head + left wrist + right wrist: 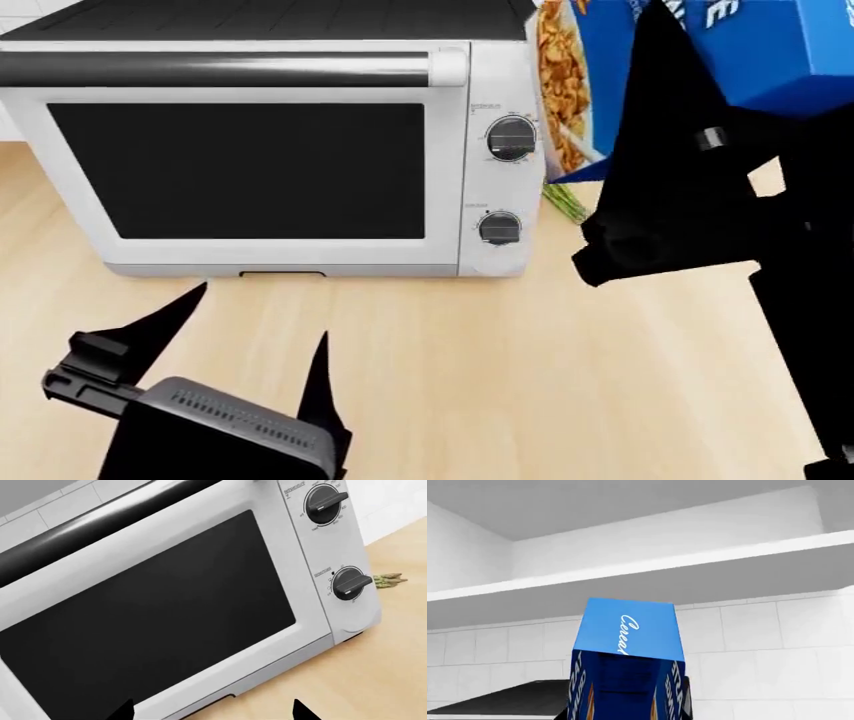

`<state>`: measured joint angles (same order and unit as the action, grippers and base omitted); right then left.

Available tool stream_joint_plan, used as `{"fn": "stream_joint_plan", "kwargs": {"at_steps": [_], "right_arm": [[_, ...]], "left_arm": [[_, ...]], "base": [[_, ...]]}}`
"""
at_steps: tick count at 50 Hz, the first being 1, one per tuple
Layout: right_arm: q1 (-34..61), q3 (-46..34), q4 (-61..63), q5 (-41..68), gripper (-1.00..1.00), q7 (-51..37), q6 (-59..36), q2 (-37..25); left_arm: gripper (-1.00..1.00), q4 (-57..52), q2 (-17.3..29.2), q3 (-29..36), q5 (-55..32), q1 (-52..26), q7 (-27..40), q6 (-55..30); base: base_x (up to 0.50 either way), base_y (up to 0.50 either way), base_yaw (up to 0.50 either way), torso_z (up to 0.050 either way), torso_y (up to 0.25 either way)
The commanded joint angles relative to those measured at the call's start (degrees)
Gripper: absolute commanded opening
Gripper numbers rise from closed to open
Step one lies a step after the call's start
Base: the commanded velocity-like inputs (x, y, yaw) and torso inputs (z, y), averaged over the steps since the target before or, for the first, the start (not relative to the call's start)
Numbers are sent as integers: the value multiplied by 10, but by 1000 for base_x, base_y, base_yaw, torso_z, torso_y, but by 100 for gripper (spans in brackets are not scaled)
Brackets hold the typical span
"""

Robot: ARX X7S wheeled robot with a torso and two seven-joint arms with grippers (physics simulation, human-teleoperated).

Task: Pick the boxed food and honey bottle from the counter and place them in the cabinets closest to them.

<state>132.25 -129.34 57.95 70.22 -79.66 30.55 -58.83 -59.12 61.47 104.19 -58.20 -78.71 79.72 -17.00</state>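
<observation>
My right gripper (674, 90) is shut on the boxed food (787, 50), a bright-blue cereal box with a golden-flakes face, and holds it lifted above the counter (534, 350) to the right of the toaster oven. In the right wrist view the box (627, 635) fills the lower middle between the fingers of the gripper (627, 715), with an open white cabinet shelf (694, 560) above and behind it. My left gripper (260, 320) is open and empty above the counter in front of the oven; its dark tips (303, 712) show in the left wrist view. The honey bottle is out of view.
A large white toaster oven (267, 150) with a dark glass door and two knobs stands on the counter; it also fills the left wrist view (167, 605). A green asparagus bunch (389, 580) lies beside its right side. A white tiled wall (774, 650) is behind.
</observation>
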Motion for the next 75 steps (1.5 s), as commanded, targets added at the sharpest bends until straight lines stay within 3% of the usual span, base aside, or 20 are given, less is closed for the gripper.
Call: {"fn": "stream_joint_plan", "kwargs": {"at_steps": [1,10,20,30,40,49,61,75], "right_arm": [[21,127,9,47,-100,-3,-25,-23],[23,246,-10,123,-100,7,-90,-14],[23,421,-96,220,-100,30,-225,50],[19,491,-216,225,-100,71,-294,89],[21,571,-390,212,-100,131,-405,168],[-7,564,-564,230,-100,210,-453,243],[-90,519,-807,257,-100,312,-495,338],[-111,483,-1012,225,-100,399,-504,434]], "left_arm": [[100,3,-10,7,-6,-8,4,-1],[100,-5,-14,12,-13,-16,15,-2],[100,-3,-12,36,-8,-32,19,14],[100,-7,1,55,7,-39,17,29],[100,-8,-40,211,6,-157,69,92],[100,-8,-68,314,18,-224,101,142],[100,-8,-68,314,18,-224,102,137],[100,-9,-63,300,13,-212,102,125]], "base": [[0,0,0,0,0],[0,0,0,0,0],[0,0,0,0,0],[0,0,0,0,0],[0,0,0,0,0],[0,0,0,0,0],[0,0,0,0,0],[1,0,0,0,0]]}}
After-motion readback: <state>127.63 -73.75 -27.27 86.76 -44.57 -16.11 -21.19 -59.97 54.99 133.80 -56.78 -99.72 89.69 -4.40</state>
